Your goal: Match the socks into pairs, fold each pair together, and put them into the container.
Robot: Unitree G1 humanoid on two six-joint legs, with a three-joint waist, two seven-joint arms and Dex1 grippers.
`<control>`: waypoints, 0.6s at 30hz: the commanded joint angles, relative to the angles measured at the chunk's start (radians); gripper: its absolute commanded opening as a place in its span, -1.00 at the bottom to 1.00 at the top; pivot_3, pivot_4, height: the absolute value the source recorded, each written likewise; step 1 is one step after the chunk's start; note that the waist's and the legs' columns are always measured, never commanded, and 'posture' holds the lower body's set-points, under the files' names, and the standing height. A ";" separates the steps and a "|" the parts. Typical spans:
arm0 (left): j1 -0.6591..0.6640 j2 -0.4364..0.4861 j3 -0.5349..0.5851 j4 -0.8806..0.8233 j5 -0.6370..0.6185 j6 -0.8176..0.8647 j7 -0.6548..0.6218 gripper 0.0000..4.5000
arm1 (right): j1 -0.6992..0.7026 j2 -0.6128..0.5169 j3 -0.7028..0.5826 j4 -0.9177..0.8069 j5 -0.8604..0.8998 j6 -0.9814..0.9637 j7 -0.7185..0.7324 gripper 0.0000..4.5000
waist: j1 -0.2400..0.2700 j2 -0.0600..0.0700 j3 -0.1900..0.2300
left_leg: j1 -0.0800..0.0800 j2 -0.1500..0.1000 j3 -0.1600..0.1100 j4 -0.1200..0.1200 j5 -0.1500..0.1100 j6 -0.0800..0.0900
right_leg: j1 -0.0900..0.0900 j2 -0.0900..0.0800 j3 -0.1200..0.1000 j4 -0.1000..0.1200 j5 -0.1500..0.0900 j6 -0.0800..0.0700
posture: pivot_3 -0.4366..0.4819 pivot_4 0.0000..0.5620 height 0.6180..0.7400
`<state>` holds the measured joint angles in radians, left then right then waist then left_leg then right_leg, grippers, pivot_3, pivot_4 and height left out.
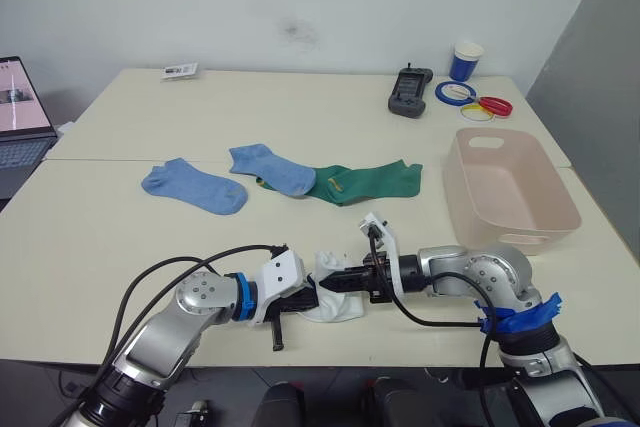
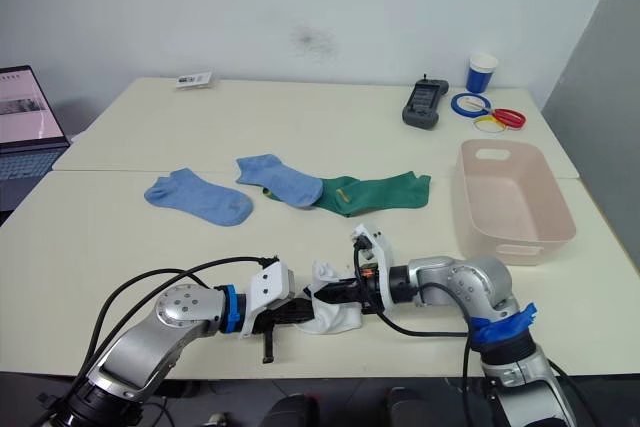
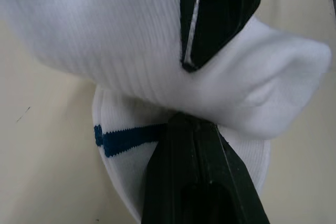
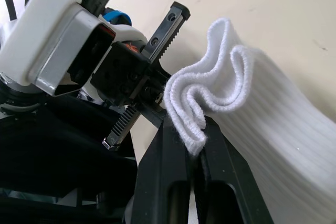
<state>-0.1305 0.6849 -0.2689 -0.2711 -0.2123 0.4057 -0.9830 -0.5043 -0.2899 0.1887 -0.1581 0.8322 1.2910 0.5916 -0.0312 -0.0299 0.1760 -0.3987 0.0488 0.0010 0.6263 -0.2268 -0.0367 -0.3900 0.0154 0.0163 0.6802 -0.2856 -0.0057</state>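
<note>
White pair (image 1: 335,299) bunched at the near table edge, pinched from both sides: left gripper (image 1: 312,297) clamped on one end, right gripper (image 1: 345,282) closed on the folded cuffs (layers doubled over in the right wrist view), likely to keep both socks stacked for the fold. Farther back, two light blue socks (image 1: 195,187), one overlapping the dark green socks (image 1: 365,182), unpaired so far. To the right, container (image 1: 470,202) waiting with nothing inside. Beyond, blue cup (image 1: 466,60) and tape rings.
</note>
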 commanded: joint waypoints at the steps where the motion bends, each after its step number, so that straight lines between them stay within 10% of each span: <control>1: 0.029 0.029 -0.010 0.043 0.034 0.019 0.004 -1.00 | -0.021 0.022 -0.029 -0.012 0.023 -0.007 0.019 -0.65 | -0.001 0.000 0.000 | 0.000 0.000 0.000 0.000 0.000 0.000 | 0.000 0.000 0.000 0.000 0.000 0.000 | -0.05 -0.47 1.00; 9: 0.015 0.034 -0.010 0.074 0.039 -0.010 -0.006 -1.00 | -0.013 0.007 -0.126 -0.067 0.128 0.077 0.038 0.55 | -0.001 0.000 0.000 | 0.000 0.000 0.000 0.000 0.000 0.000 | 0.000 0.000 0.000 0.000 0.000 0.000 | -0.05 -0.47 1.00; 18: 0.001 0.031 -0.013 0.086 0.035 -0.032 -0.017 -1.00 | 0.078 -0.189 0.058 -0.159 -0.115 -0.294 0.219 0.28 | -0.002 0.000 0.000 | 0.001 -0.001 0.000 0.000 0.000 0.000 | 0.000 0.000 -0.001 0.000 0.000 0.000 | -0.05 -0.47 1.00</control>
<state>-0.1484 0.7000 -0.2696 -0.2347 -0.2125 0.3561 -1.0077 -0.4267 -0.4865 0.2067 -0.2976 0.7646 1.1033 0.7655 -0.0334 -0.0296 0.1761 -0.3980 0.0481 0.0010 0.6261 -0.2269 -0.0367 -0.3902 0.0155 0.0160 0.6800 -0.2858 -0.0060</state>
